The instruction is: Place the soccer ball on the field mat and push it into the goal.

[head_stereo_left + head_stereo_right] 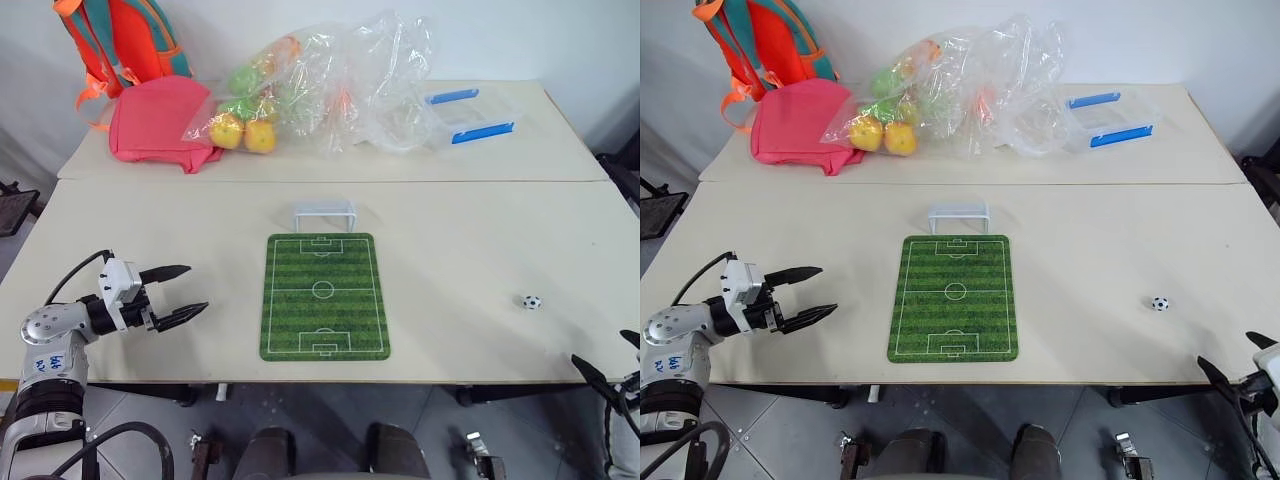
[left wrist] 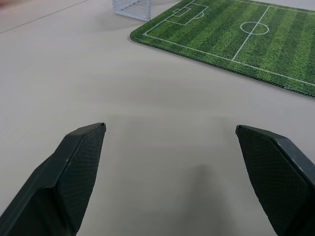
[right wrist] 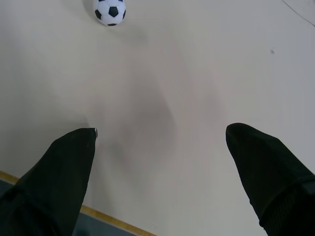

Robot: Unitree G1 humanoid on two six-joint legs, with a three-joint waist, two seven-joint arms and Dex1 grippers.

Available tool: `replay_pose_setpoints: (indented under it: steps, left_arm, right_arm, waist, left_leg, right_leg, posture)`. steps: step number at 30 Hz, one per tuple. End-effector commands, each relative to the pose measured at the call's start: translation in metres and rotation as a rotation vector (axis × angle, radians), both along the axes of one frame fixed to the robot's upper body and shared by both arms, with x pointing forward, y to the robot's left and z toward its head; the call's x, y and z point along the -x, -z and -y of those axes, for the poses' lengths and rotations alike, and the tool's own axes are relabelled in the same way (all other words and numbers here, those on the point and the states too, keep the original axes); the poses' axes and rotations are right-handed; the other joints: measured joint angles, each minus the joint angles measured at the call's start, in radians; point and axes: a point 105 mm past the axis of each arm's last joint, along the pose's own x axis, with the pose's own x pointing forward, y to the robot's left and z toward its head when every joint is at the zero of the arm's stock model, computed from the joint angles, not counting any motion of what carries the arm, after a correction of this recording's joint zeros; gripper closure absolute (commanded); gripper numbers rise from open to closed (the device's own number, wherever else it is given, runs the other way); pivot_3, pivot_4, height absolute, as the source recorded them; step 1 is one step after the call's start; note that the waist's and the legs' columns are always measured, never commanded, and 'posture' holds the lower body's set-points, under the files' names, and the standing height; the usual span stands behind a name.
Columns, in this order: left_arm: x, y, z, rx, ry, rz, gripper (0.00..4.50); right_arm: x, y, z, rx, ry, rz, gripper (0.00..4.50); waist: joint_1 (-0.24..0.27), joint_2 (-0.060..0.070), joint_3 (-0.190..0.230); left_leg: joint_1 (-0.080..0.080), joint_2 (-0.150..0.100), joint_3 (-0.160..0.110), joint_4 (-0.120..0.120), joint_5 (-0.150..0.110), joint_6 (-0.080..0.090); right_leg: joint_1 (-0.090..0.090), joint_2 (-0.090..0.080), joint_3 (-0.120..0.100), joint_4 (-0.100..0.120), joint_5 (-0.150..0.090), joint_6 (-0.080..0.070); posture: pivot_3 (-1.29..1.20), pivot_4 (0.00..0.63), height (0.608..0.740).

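Note:
The tiny black-and-white soccer ball [image 1: 532,301] lies on the bare table, well to the right of the field mat [image 1: 323,295]; it also shows as the soccer ball [image 3: 110,11] ahead of my right fingers. The green striped field mat lies flat in the table's middle, with the small white goal [image 1: 324,213] standing just beyond its far end. My left gripper [image 1: 183,294] hovers open over the table left of the mat, pointing toward it, nothing between its fingers. My right gripper [image 1: 610,358] is open at the table's front right edge, short of the ball.
On the far table lie a pink bag [image 1: 158,121], an orange and teal backpack [image 1: 120,40], clear plastic bags with yellow and green fruit [image 1: 290,90] and a clear box with blue lid clips [image 1: 470,115]. A seam separates the two tables.

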Motion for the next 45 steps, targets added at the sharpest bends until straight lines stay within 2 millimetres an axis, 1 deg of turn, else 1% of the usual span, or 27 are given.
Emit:
replay_pose_setpoints:
  steps: [1, 3, 6, 10, 13, 15, 17, 19, 21, 22, 24, 26, 29, 33, 37, 40, 43, 45]
  left_arm:
    - [-0.001, -0.011, 0.001, 0.011, 0.019, 0.037, 0.00]
    - [-0.006, -0.011, -0.002, -0.006, -0.029, 0.033, 0.00]
    - [-0.005, -0.014, -0.002, 0.018, -0.011, 0.030, 0.00]
    - [-0.004, -0.022, 0.003, 0.049, 0.017, 0.035, 0.00]
    - [-0.003, -0.027, 0.012, 0.059, 0.062, 0.040, 0.00]
    - [-0.002, -0.031, 0.019, 0.075, 0.086, 0.038, 0.00]
    - [0.001, -0.033, 0.024, 0.083, 0.102, 0.032, 0.00]
    - [0.003, -0.033, 0.028, 0.078, 0.121, 0.024, 0.00]
    - [0.006, -0.032, 0.034, 0.078, 0.139, 0.017, 0.00]
    - [0.009, -0.032, 0.035, 0.079, 0.143, 0.015, 0.00]
    - [0.012, -0.034, 0.038, 0.079, 0.151, 0.012, 0.00]
    - [0.016, -0.036, 0.037, 0.076, 0.148, 0.009, 0.00]
    - [0.023, -0.038, 0.033, 0.069, 0.132, -0.002, 0.00]
    - [0.030, -0.036, 0.028, 0.052, 0.116, -0.016, 0.00]
    - [0.031, -0.038, 0.028, 0.056, 0.105, -0.016, 0.00]
    - [0.031, -0.039, 0.028, 0.057, 0.099, -0.014, 0.00]
    - [0.029, -0.039, 0.029, 0.057, 0.101, -0.011, 0.00]
    - [0.026, -0.040, 0.030, 0.060, 0.099, -0.003, 0.00]
  right_arm:
    - [0.004, -0.011, 0.003, 0.005, 0.018, 0.045, 0.09]
    - [0.006, -0.011, 0.002, -0.001, 0.024, 0.042, 0.09]
    - [0.006, -0.015, -0.002, -0.021, 0.025, 0.049, 0.09]
    - [0.000, -0.034, -0.012, -0.090, 0.027, 0.081, 0.09]
    - [-0.015, -0.054, -0.024, -0.157, 0.018, 0.110, 0.09]
    - [-0.027, -0.068, -0.036, -0.201, -0.020, 0.141, 0.09]
    - [-0.033, -0.073, -0.041, -0.232, -0.033, 0.136, 0.09]
    - [-0.040, -0.073, -0.044, -0.254, -0.036, 0.121, 0.09]
    - [-0.054, -0.069, -0.049, -0.269, -0.064, 0.097, 0.09]
    - [-0.056, -0.067, -0.051, -0.270, -0.073, 0.084, 0.09]
    - [-0.068, -0.058, -0.050, -0.274, -0.075, 0.059, 0.09]
    - [-0.075, -0.051, -0.051, -0.305, -0.064, 0.023, 0.09]
    - [-0.076, -0.046, -0.058, -0.319, -0.096, 0.001, 0.09]
    - [-0.079, -0.030, -0.062, -0.330, -0.093, -0.045, 0.09]
    - [-0.080, -0.021, -0.062, -0.335, -0.072, -0.083, 0.09]
    - [-0.081, -0.009, -0.062, -0.332, -0.052, -0.125, 0.09]
    - [-0.085, -0.003, -0.064, -0.338, -0.057, -0.126, 0.71]
    - [-0.087, -0.002, -0.064, -0.356, -0.049, -0.125, 1.36]
  waist:
    - [0.000, 0.000, 0.000]
    - [0.000, 0.000, 0.000]
    - [0.000, 0.000, 0.000]
    - [0.000, 0.000, 0.000]
    - [-0.001, 0.000, 0.000]
    - [0.000, 0.000, 0.000]
    - [0.000, 0.000, 0.000]
    - [0.002, 0.000, 0.000]
    - [0.002, 0.000, 0.000]
    - [0.002, 0.000, 0.001]
    - [0.001, -0.002, 0.001]
    - [0.002, -0.001, 0.001]
    - [0.004, 0.000, 0.002]
    - [0.002, -0.001, 0.002]
    - [0.003, 0.000, 0.002]
    - [0.003, 0.000, 0.002]
    - [0.002, 0.000, 0.002]
    - [-0.001, 0.000, 0.002]
  left_leg:
    - [0.000, 0.000, 0.000, 0.000, 0.000, 0.000]
    - [0.000, 0.000, 0.000, 0.000, 0.000, 0.000]
    - [0.000, 0.000, 0.000, 0.000, 0.000, 0.000]
    - [0.000, 0.000, 0.000, 0.000, 0.000, 0.000]
    - [0.000, 0.001, 0.001, 0.001, 0.000, 0.000]
    - [0.000, 0.001, 0.001, 0.001, 0.000, 0.000]
    - [0.000, 0.001, 0.001, 0.001, 0.000, 0.000]
    - [0.000, 0.001, 0.001, 0.001, 0.000, 0.000]
    - [-0.001, 0.001, 0.001, 0.000, 0.000, 0.000]
    - [-0.001, 0.001, 0.001, 0.001, -0.001, 0.000]
    - [-0.001, 0.001, 0.002, 0.001, -0.001, 0.000]
    - [-0.001, 0.001, 0.002, 0.002, -0.001, 0.000]
    - [-0.002, 0.001, 0.001, 0.001, -0.001, 0.000]
    - [-0.002, 0.001, 0.002, 0.001, -0.001, 0.000]
    - [-0.002, 0.002, 0.002, 0.002, -0.001, 0.000]
    - [-0.002, 0.002, 0.002, 0.003, -0.001, 0.000]
    - [-0.001, 0.002, 0.002, 0.003, -0.001, 0.000]
    - [-0.001, 0.002, 0.002, 0.003, -0.001, 0.000]
  right_leg:
    - [0.000, 0.000, 0.000, 0.000, 0.000, 0.000]
    - [0.000, 0.000, 0.000, 0.000, 0.000, 0.000]
    - [0.000, 0.000, 0.000, 0.000, 0.000, 0.000]
    - [-0.001, 0.000, 0.001, 0.001, 0.000, 0.000]
    - [-0.001, 0.001, 0.001, 0.001, 0.000, 0.000]
    - [-0.001, 0.001, 0.002, 0.002, 0.000, 0.000]
    - [-0.001, 0.001, 0.002, 0.002, 0.000, -0.001]
    - [-0.001, 0.001, 0.002, 0.002, 0.000, -0.001]
    - [-0.002, 0.001, 0.002, 0.001, 0.000, -0.001]
    - [-0.002, 0.001, 0.002, 0.001, 0.000, -0.001]
    - [-0.002, 0.001, 0.002, 0.000, 0.000, 0.000]
    - [-0.002, 0.001, 0.002, 0.001, 0.000, 0.000]
    - [-0.003, 0.001, 0.002, 0.001, 0.000, 0.000]
    - [-0.002, 0.001, 0.002, 0.000, 0.000, 0.000]
    - [-0.003, 0.001, 0.002, 0.001, 0.000, 0.000]
    - [-0.002, 0.002, 0.002, 0.002, 0.000, 0.000]
    - [-0.002, 0.002, 0.002, 0.001, 0.001, 0.000]
    - [-0.002, 0.002, 0.003, 0.002, 0.001, -0.001]
  posture:
    - [0.00, 0.150, 0.740]
    - [0.00, 0.150, 0.740]
    - [0.00, 0.150, 0.740]
    - [0.00, 0.150, 0.740]
    - [0.00, 0.150, 0.740]
    - [0.00, 0.150, 0.740]
    - [0.00, 0.150, 0.740]
    - [0.00, 0.150, 0.740]
    - [0.00, 0.150, 0.740]
    - [0.00, 0.150, 0.740]
    - [0.00, 0.150, 0.740]
    - [0.00, 0.150, 0.740]
    - [0.00, 0.150, 0.740]
    - [0.00, 0.150, 0.740]
    - [0.00, 0.150, 0.740]
    - [0.00, 0.150, 0.740]
    - [0.00, 0.150, 0.740]
    - [0.00, 0.150, 0.740]
